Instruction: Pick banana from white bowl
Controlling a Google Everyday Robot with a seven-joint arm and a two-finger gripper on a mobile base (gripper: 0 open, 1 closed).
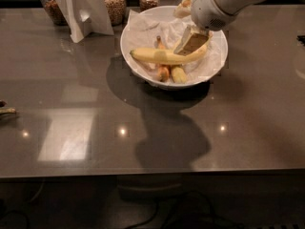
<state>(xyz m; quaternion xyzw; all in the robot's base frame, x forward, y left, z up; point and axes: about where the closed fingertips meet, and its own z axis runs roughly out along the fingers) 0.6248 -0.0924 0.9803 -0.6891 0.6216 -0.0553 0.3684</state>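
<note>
The banana [159, 56] is long, pale yellow and gently curved. It lies across the middle of the white bowl [125, 46], on crumpled white paper. The bowl stands at the back centre of the grey table. My gripper [191, 42] reaches down from the upper right on a white arm. It is above the bowl at the right part of the banana, right against it in this view. The banana's right end shows just past the gripper.
A short orange fruit [163, 72] and a short yellow-green fruit [179, 74] lie in the bowl under the banana. A white folded stand [83, 11] and glass jars [115, 4] stand at the back left. A small object [5, 110] lies at the left edge.
</note>
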